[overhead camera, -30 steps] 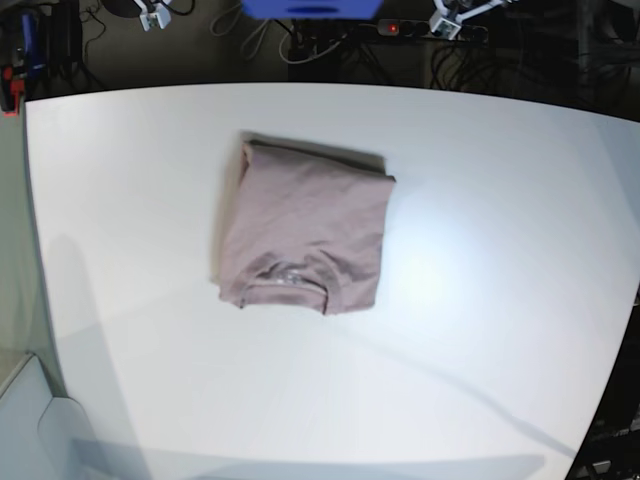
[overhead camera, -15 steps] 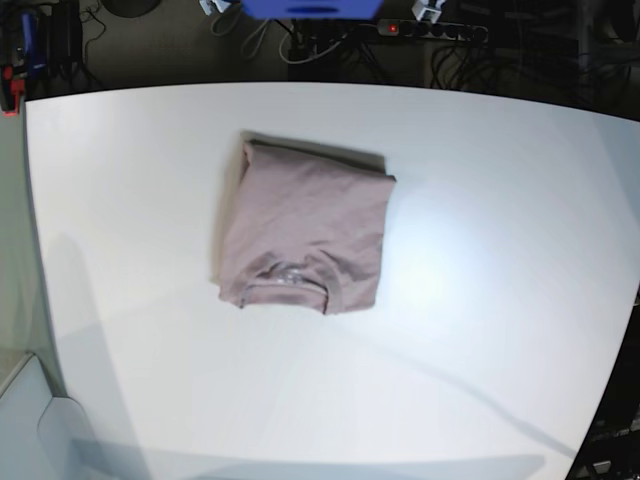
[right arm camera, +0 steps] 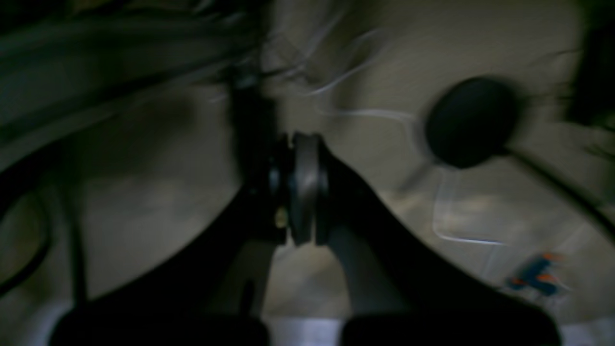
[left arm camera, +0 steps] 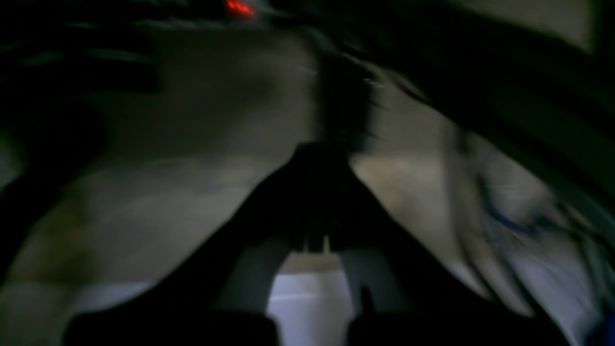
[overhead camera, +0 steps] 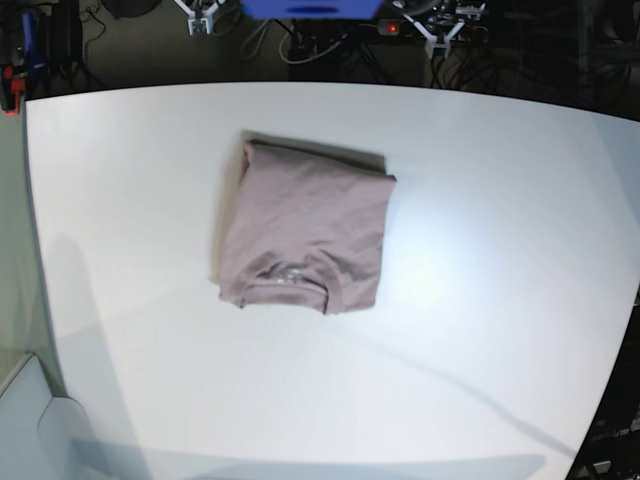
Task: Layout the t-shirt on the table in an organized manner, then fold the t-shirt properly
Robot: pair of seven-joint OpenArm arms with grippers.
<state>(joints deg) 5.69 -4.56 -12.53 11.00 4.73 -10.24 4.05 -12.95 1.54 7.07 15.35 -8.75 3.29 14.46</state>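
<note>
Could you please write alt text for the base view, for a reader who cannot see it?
A dusty-pink t-shirt lies folded into a compact rectangle on a white table, collar toward the near edge. Both arms are drawn back past the far edge, touching nothing: left gripper, right gripper.

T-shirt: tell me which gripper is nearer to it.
The right gripper, narrowly. It sits beyond the table's far edge, just left of the folded t-shirt in the base view. The left gripper is also beyond that edge, further off to the right. Neither touches the cloth.
</note>
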